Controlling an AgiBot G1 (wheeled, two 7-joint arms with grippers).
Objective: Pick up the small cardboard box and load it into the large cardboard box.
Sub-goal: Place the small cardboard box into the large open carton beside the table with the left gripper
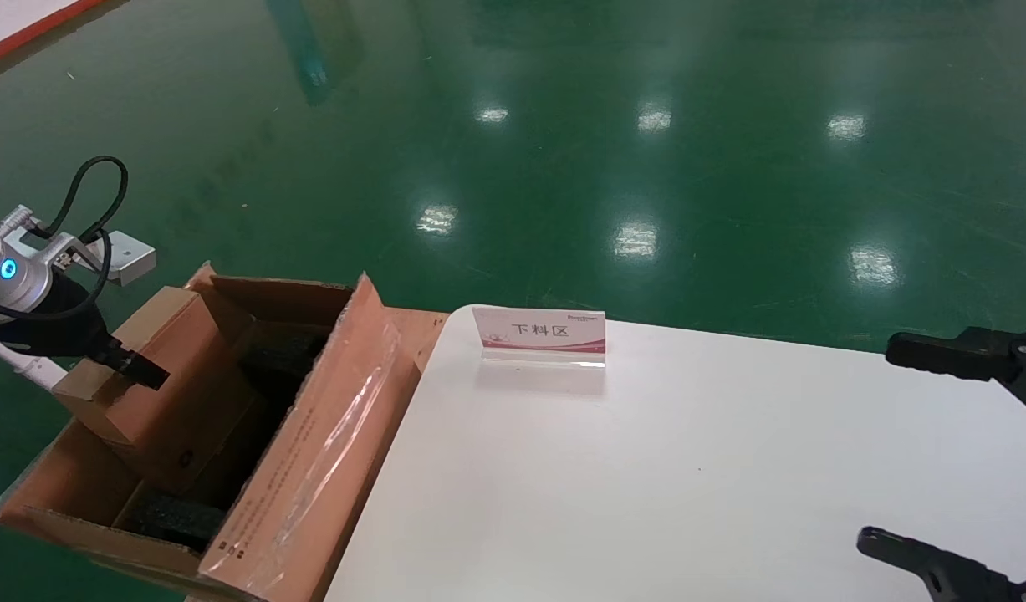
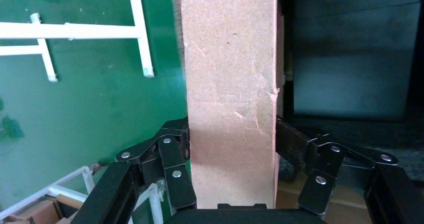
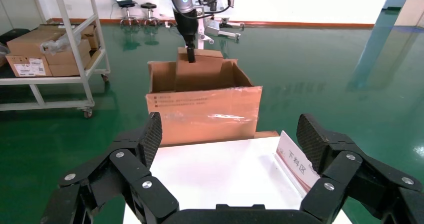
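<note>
1. Large cardboard box (image 1: 312,451) just left of the desk (image 1: 646,485), against its edge.
2. Small cardboard box (image 1: 157,376) inside it, tilted, above foam blocks (image 1: 165,518).
3. Left gripper (image 1: 132,365) on the small box's left end.
4. Sign stand (image 1: 539,333) near the desk's far edge.
5. Right gripper (image 1: 922,451) over the desk's right side.

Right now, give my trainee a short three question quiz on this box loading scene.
1. True or false: the left pincer is shut on the small cardboard box.
2. Where is the small cardboard box? A) on the white table B) partly down in the large cardboard box C) on the floor
3. Fill in: the right pincer, over the table, is ____.

Key: 1 true; 2 B; 3 open
</note>
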